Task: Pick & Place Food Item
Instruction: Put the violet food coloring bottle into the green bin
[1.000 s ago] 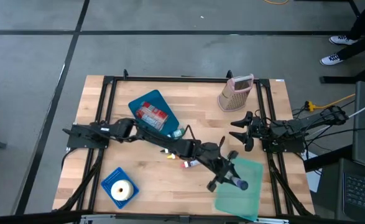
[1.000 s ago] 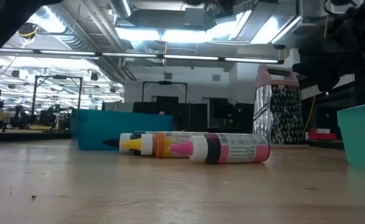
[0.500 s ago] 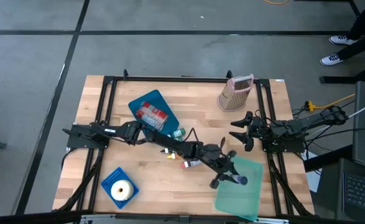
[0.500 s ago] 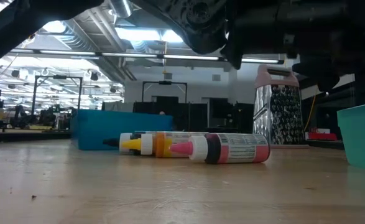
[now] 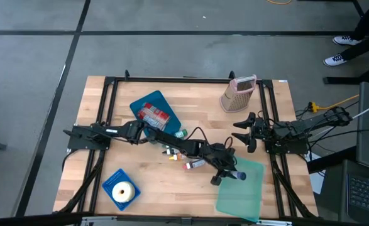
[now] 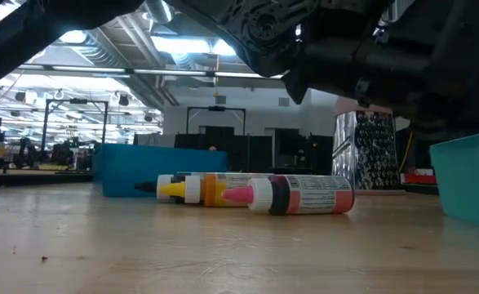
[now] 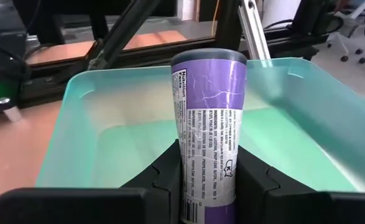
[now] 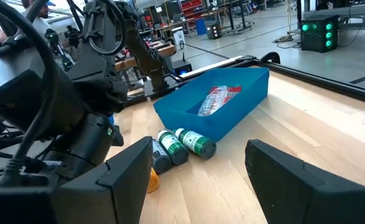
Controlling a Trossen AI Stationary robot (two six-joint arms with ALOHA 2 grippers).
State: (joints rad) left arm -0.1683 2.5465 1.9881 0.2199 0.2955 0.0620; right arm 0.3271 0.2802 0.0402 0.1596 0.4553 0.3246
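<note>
1. Wooden boards make the table top (image 5: 140,182), which has a black frame and stands on a grey floor; the low view looks past it into a large hall with ceiling lights.
2. The left gripper (image 5: 225,175) reaches across the table to the near edge of the green bin (image 5: 247,194) and is clamped on a purple bottle (image 5: 237,176).
3. In the left wrist view the purple bottle (image 7: 208,124) stands between the two dark fingers (image 7: 163,177), above the inside of the green bin (image 7: 319,124).
4. This bottle is a long cylinder with a dark flat end, a purple marbled label and a white panel of small print that cannot be read.
5. The right gripper (image 5: 246,132) waits near the right side of the table, with its fingers apart and nothing between them.
6. On the middle of the table lie small bottles: one with a pink cap (image 6: 304,194) and one with a yellow cap (image 6: 178,189), with a gap between them.
7. A blue bin (image 5: 154,113) holds a red and white packet (image 5: 154,115), and green-capped bottles (image 8: 182,144) lie just beside it.
8. A pink-handled grater (image 5: 237,94) stands at the far side of the table.
9. A small blue basket (image 5: 110,182) near the front left corner holds a white round thing (image 5: 122,191).
</note>
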